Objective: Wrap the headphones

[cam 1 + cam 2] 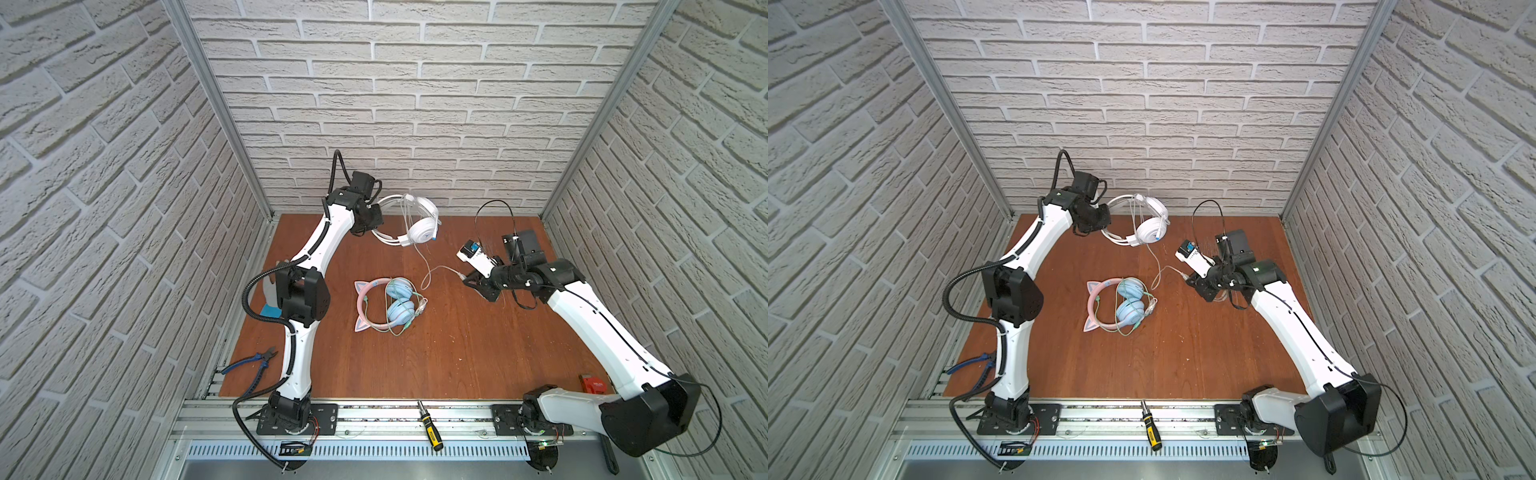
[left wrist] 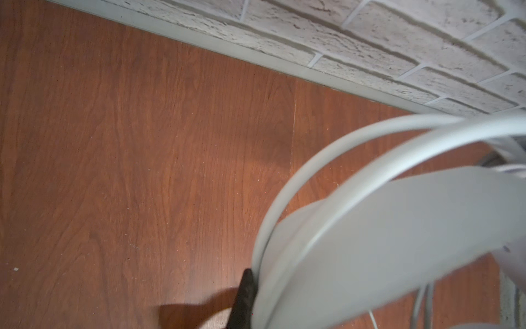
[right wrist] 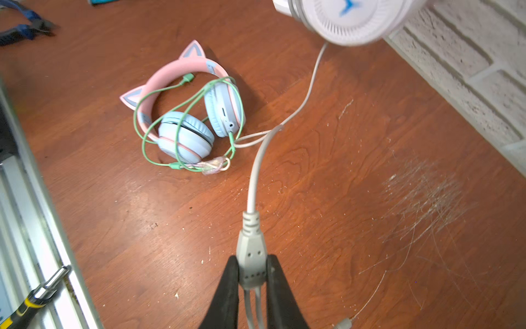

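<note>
Two corded pairs. The white headphones (image 1: 420,226) hang clear of the table, beyond the cat-ear headphones (image 1: 386,305) toward the back wall. The left gripper (image 1: 370,222) is pinched tight on the headband. The white cable (image 3: 254,176) drops from a cup, loops just beside the cat-ear headphones, maybe touching, and ends at the right gripper (image 3: 252,266), which is clamped on the grey splitter (image 3: 250,242). The cat-ear headphones lie flat mid-table with the green cable (image 3: 187,77) loosely looped round them.

Handling guess: light hard plastic with a smooth band, so it may slip or swing. The cable is thin, limp and springy and snags easily. Best holds are the band and the splitter, not the thin wires.

The table (image 1: 457,353) is wood-look, smooth, scratched and dusty. The pliers (image 1: 249,362) and screwdriver (image 1: 430,428) sit well apart from the cat-ear headphones, toward the front. Brick-pattern walls close three sides.
</note>
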`<state>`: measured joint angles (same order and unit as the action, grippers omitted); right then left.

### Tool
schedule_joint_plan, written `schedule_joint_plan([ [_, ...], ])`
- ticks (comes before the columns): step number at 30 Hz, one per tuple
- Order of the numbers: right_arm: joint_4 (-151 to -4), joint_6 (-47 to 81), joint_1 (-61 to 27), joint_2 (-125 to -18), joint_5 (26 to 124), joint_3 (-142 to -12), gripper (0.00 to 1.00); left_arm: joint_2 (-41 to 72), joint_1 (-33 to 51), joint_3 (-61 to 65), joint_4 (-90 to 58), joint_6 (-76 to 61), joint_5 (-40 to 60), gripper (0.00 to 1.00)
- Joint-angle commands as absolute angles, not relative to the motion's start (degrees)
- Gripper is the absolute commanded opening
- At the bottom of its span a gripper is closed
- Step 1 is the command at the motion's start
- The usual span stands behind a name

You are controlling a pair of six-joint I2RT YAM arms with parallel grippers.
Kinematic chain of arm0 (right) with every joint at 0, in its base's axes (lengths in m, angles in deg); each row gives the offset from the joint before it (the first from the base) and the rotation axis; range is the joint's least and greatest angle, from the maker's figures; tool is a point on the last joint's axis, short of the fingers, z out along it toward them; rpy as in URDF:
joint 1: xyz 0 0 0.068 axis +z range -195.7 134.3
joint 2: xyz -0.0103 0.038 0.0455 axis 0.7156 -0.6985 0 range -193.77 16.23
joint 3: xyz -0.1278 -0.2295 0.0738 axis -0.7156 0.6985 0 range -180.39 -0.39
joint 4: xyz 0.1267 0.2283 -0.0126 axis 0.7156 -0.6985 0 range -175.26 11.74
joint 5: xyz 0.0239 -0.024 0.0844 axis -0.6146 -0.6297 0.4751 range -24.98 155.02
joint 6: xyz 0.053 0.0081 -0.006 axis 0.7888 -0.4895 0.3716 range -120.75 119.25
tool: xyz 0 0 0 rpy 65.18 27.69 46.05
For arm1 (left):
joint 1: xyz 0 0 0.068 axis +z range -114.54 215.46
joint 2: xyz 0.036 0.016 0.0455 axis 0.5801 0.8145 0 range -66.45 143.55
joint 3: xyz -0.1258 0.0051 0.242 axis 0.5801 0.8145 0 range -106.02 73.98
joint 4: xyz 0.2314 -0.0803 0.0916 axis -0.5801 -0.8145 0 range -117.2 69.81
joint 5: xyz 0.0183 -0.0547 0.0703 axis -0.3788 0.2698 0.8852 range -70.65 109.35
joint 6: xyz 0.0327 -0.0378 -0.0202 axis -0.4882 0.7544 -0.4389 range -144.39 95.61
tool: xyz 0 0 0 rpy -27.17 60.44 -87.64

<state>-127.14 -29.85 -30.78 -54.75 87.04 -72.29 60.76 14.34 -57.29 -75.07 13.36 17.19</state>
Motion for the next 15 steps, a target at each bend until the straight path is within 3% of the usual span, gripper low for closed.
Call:
schedule_joint_plan([
  [1, -129.71, -33.68, -30.24, -53.92, 93.87, -76.75, 0.06, 61.19, 12.10, -60.72, -76.28, 14.05, 18.61, 0.00],
  [15, -125.16, -28.69, -30.06, -61.67, 100.82, -91.18, 0.05, 61.98, 5.81, -60.65, -81.75, 6.59, 20.28, 0.00],
])
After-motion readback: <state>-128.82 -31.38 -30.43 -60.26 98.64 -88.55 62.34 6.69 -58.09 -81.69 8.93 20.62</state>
